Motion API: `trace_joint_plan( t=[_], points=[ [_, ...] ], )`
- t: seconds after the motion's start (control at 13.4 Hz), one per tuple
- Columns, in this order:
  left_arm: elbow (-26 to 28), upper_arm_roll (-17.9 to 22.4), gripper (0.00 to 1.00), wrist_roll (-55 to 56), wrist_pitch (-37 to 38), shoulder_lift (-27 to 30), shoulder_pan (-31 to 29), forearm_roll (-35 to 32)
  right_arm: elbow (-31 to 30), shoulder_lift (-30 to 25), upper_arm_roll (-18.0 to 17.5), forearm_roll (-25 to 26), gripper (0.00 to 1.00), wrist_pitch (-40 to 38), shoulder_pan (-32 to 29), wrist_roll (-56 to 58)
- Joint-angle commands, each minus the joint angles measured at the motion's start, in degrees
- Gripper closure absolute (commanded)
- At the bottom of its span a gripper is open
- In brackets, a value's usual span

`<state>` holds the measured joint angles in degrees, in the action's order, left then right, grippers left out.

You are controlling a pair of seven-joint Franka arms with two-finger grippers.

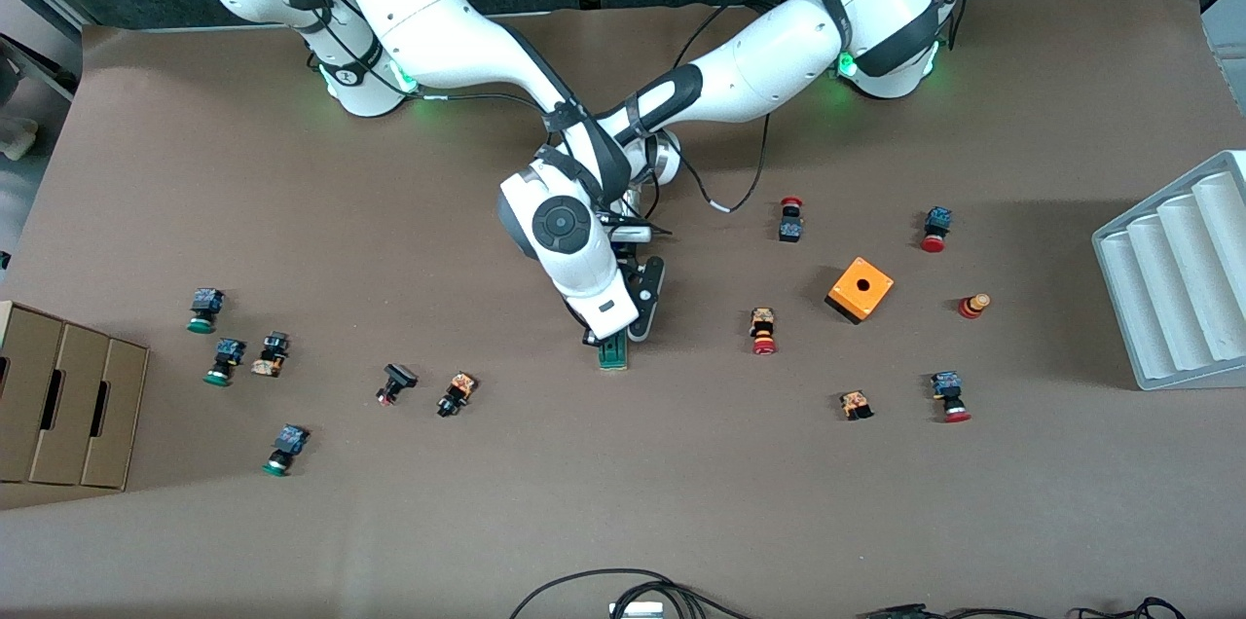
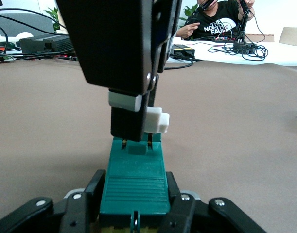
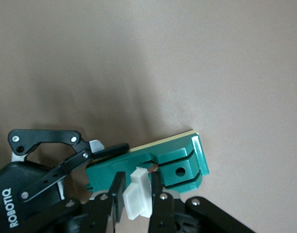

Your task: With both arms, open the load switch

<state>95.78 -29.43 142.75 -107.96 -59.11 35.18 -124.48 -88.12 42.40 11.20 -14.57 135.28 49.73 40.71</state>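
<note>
Progress is sitting midway: the load switch [image 1: 613, 352], near the worktop's [image 1: 623, 502] middle and well apart from the orange cube [image 1: 860, 288], is being clamped by the left end effector [image 2: 134, 206], while the right end effector [image 3: 137, 199] is around its white end piece [image 3: 137, 198] but not yet pinching it. Opening itself is not yet showing.

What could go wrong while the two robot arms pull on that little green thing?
The right gripper is about to pinch only the small white end piece of the load switch, so it might slip off. The left gripper clamps the green body by its narrow sides, so a hard pull could twist it loose. Both grippers sit close together and might bump.
</note>
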Motion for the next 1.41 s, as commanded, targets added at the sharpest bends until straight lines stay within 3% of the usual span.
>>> trace_joint_plan(
  t=[0.0,1.34],
  points=[
    [-0.4,0.9,0.46,0.7,1.0,-0.7,0.2,0.1,-5.9,-5.7,-0.8,0.7,0.74,-3.3,-0.2,-0.1],
    [-0.1,0.9,0.46,0.7,1.0,-0.7,0.2,0.0,-7.8,-5.0,-1.0,2.0,0.75,-3.0,1.3,-0.4]
  ],
)
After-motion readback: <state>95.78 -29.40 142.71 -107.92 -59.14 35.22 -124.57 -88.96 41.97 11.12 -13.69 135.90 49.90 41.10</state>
